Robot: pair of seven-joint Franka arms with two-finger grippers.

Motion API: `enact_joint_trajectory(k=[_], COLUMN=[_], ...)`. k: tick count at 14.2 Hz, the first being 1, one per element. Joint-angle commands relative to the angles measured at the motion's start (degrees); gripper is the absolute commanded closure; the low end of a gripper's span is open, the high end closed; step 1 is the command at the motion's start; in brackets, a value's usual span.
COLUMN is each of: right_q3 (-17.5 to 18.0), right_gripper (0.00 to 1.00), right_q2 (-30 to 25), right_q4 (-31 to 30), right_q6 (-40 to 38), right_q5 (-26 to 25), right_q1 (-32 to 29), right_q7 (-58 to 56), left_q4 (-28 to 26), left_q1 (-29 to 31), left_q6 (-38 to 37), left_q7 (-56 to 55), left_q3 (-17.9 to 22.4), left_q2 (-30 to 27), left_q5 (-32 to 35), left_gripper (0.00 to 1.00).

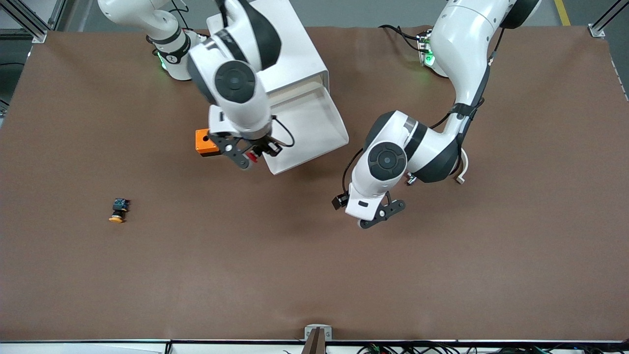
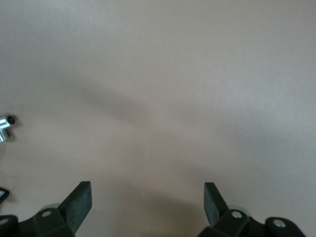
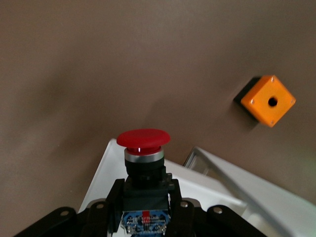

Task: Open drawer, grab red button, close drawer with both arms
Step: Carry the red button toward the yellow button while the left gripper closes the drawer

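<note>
Two grippers over a matte brown table (image 1: 314, 275). Right gripper (image 1: 251, 156): clenched on the button (image 3: 143, 148), glossy red mushroom cap, black body, in the air over the front corner of the drawer (image 1: 307, 125), a smooth white tray pulled out of its boxy cabinet (image 1: 290, 51). Left gripper (image 1: 383, 212): fingers spread wide, empty, waiting above bare table. Square orange box (image 1: 206, 141) beside the drawer.
</note>
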Motion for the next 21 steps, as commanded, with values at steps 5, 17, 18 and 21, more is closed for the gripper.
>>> enact_joint_trajectory(k=[5,17,18,21], right_q3=[0.84,0.66,0.66,0.66], right_gripper=[1.00,1.00,1.00,1.00], right_q2=[-10.55,-6.89,-4.34,1.82], right_q4=[-7.80,-32.69,-32.51,-31.55], right_q6=[-3.08,33.71,35.66,40.94], right_q5=[0.45,0.18,0.18,0.09], right_q1=[-15.15,-32.21,-32.74,-33.89], right_q7=[-24.65,-58.60,-59.66,-63.70], left_q4=[-4.20,-6.05,-6.05,-6.14], left_q1=[-3.85,-8.17,-8.52,-8.70], left_q6=[1.14,0.96,0.88,0.88], left_q7=[-5.42,-5.53,-5.35,-5.35], left_q3=[-0.50,-2.08,-2.43,-4.53], left_q2=[-1.70,-1.44,-1.35,-1.17], left_q5=[1.00,0.57,0.48,0.48], left_gripper=[0.00,0.00,0.00,0.00])
